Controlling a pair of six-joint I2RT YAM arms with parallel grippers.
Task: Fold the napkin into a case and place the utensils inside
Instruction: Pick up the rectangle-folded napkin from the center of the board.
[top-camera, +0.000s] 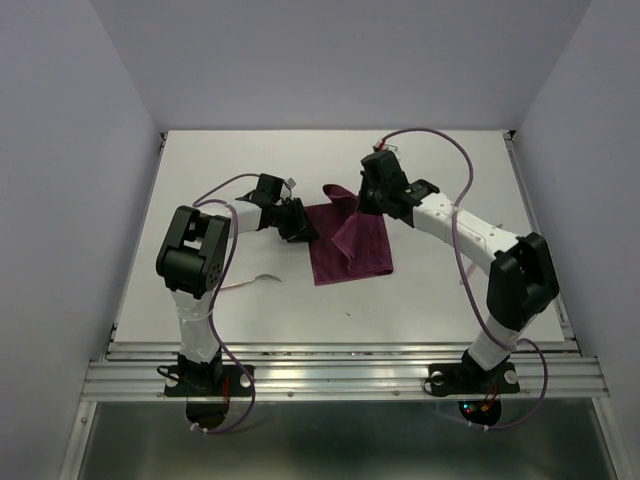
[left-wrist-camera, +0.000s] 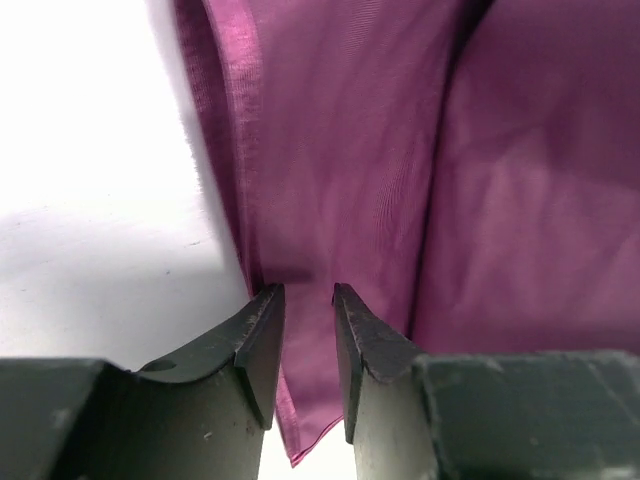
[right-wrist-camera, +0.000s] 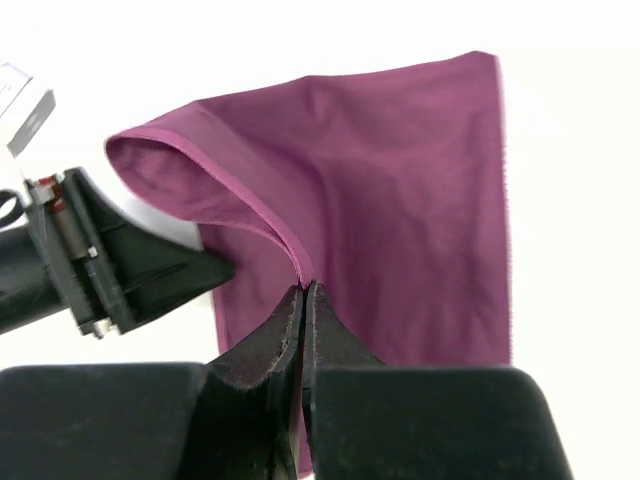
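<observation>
Burgundy napkin (top-camera: 350, 245), part-folded; right tool (right-wrist-camera: 303, 290) pinched shut on hem; left tool (left-wrist-camera: 308, 292) narrowly parted, empty; thin sliver (top-camera: 264, 278) on counter (top-camera: 450, 300), perhaps utensil.

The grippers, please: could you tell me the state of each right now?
Left gripper: open, narrow gap, at the napkin edge.
Right gripper: closed on the napkin's raised hem.

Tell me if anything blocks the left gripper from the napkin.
Nothing visible does: the left gripper sits at the edge of the napkin, fingers slightly parted over cloth. The right gripper pinches a lifted fold.
</observation>
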